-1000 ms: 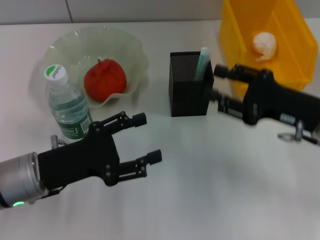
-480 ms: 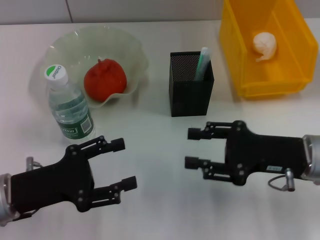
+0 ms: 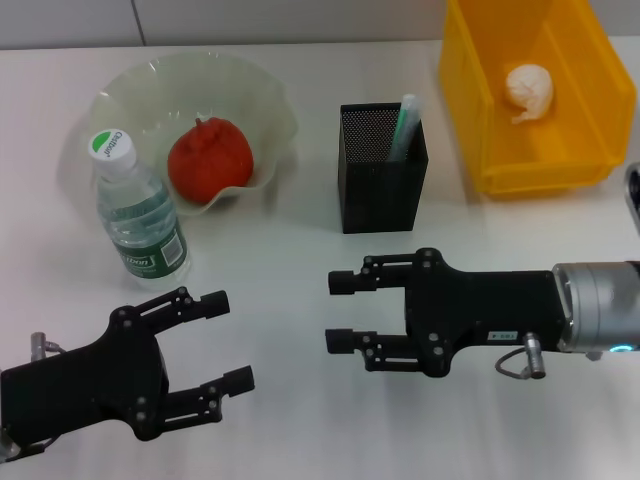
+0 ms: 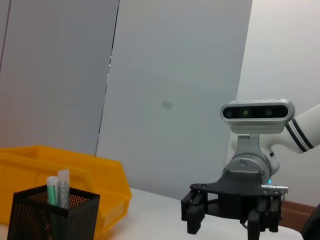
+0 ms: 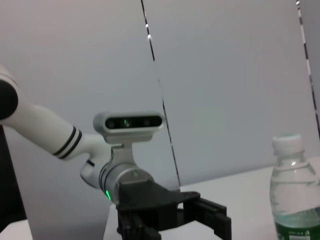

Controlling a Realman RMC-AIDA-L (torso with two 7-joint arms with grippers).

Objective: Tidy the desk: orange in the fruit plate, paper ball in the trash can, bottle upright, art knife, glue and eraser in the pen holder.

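The orange (image 3: pixel 208 160) lies in the pale-green fruit plate (image 3: pixel 262 88) at the back left. The bottle (image 3: pixel 135 215) stands upright in front of the plate and also shows in the right wrist view (image 5: pixel 295 192). The black mesh pen holder (image 3: pixel 380 190) stands at the middle back with a green-and-white stick (image 3: pixel 404 125) in it; it also shows in the left wrist view (image 4: pixel 52 220). The paper ball (image 3: pixel 528 90) lies in the yellow trash can (image 3: pixel 530 172). My left gripper (image 3: pixel 228 340) is open and empty at the front left. My right gripper (image 3: pixel 336 311) is open and empty in front of the pen holder. The eraser is out of view.
The white desk (image 3: pixel 300 420) meets a grey wall at the back. The trash can also shows behind the pen holder in the left wrist view (image 4: pixel 107 177). The two grippers face each other over the desk's front middle.
My right gripper has drawn back from beside the pen holder and trash can to the front middle. My left gripper has drawn back toward the front left. Both stayed open.
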